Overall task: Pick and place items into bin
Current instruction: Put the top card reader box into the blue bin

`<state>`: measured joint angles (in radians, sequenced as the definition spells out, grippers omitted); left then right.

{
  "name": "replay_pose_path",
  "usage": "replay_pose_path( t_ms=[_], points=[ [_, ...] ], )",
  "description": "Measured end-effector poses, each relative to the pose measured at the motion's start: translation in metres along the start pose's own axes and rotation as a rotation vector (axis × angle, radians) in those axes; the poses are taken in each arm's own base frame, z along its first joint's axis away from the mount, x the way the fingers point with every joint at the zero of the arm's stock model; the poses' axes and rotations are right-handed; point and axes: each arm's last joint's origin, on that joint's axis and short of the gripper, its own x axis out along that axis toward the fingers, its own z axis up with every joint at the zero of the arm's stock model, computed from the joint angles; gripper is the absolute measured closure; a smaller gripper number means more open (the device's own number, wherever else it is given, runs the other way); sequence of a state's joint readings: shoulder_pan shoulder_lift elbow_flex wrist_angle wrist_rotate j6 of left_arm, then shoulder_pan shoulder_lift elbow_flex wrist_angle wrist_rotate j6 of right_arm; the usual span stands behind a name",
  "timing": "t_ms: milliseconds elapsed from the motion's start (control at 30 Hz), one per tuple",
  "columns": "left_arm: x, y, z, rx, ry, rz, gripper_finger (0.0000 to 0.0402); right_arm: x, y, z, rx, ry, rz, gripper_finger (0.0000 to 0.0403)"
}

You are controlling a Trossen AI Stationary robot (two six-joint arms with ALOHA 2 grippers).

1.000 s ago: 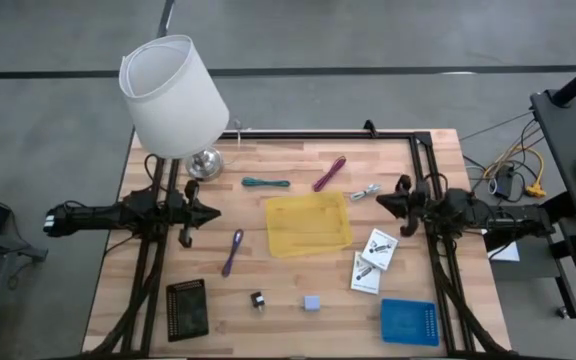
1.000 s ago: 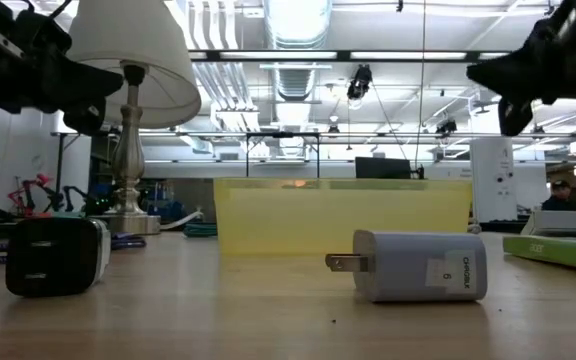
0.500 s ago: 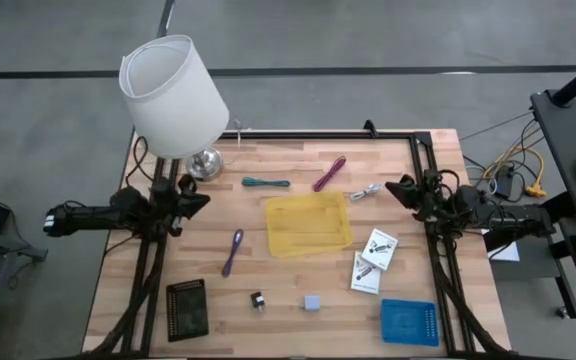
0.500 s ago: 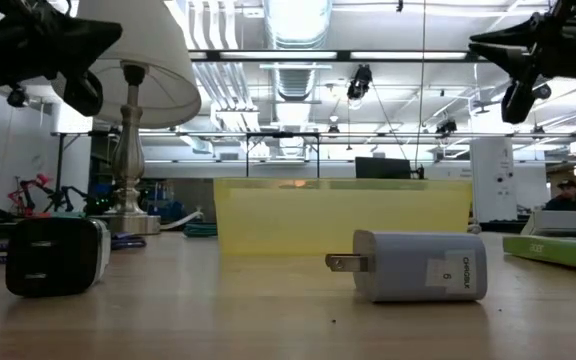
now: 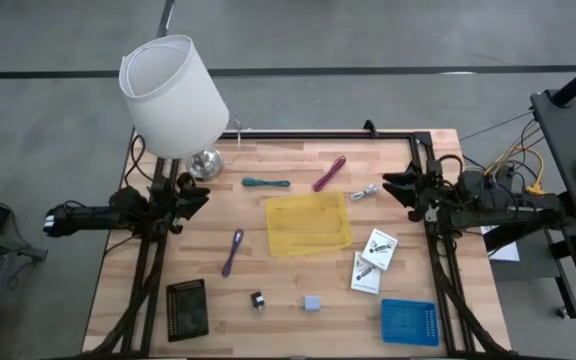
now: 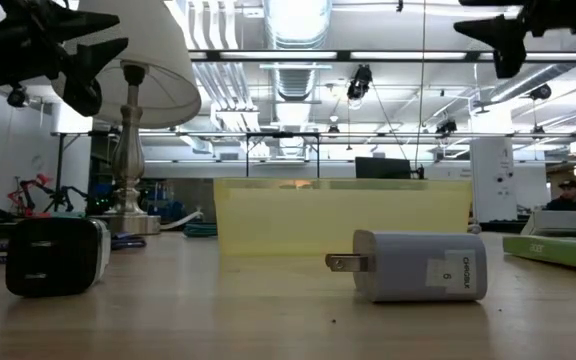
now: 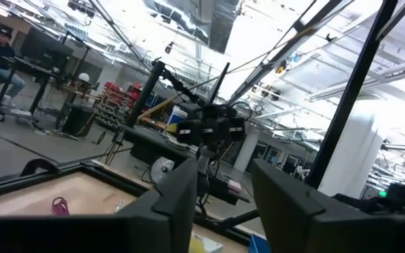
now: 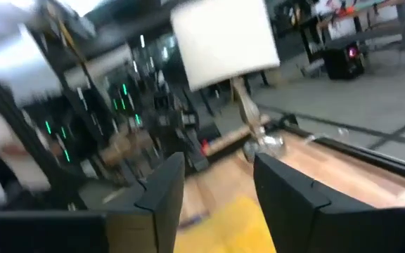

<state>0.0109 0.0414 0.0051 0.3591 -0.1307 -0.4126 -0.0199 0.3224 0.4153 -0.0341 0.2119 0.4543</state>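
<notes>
A yellow bin (image 5: 308, 222) sits mid-table. Around it lie a teal cord (image 5: 266, 183), a magenta cord (image 5: 330, 173), a purple cord (image 5: 233, 251), a white-grey cord (image 5: 365, 191), two white packets (image 5: 379, 248), a tiny black piece (image 5: 257, 300) and a grey-blue cube (image 5: 312, 302). My left gripper (image 5: 202, 194) hangs open above the table's left side, near the lamp's base. Above the right side, beside the white-grey cord, my right gripper (image 5: 386, 185) is also open. The gap between each pair of fingers is bare in the left wrist view (image 7: 223, 204) and the right wrist view (image 8: 220, 197).
A white lamp (image 5: 173, 95) stands at the far left corner. A black tray (image 5: 187, 306) lies at the near left and a blue tray (image 5: 408, 322) at the near right. A black metal frame (image 5: 423, 160) borders the table. A person sits in the room beyond.
Both grippers have risen higher above the table. The left gripper has drawn back toward the left edge and opened. The right gripper has shifted a little toward the far edge. The items have stayed in place.
</notes>
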Motion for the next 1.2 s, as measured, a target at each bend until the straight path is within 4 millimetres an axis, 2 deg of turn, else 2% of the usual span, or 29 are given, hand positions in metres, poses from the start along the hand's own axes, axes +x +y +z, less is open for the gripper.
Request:
replay_pose_path(
  t_ms=[167, 433, 600, 867, 1200],
  points=[
    [0.000, -0.002, 0.004, -0.006, -0.040, -0.015, 0.0272, 0.009, 0.011, 0.018, -0.057, 0.165, -0.074, 0.0237],
    [0.000, -0.003, 0.008, -0.011, -0.079, -0.032, 0.0272, 0.024, 0.021, 0.030, -0.189, 0.388, -0.144, 0.0248],
    [0.000, -0.003, 0.008, -0.011, -0.079, -0.032, 0.0272, 0.035, 0.027, 0.031, -0.274, 0.486, -0.087, 0.0253],
    [0.000, -0.003, 0.008, -0.012, -0.081, -0.033, 0.0271, 0.043, 0.027, 0.027, -0.365, 0.668, -0.108, 0.0251],
    [0.000, -0.003, 0.008, -0.012, -0.082, -0.033, 0.0271, 0.052, 0.030, 0.029, -0.418, 0.744, -0.110, 0.0249]
  ],
)
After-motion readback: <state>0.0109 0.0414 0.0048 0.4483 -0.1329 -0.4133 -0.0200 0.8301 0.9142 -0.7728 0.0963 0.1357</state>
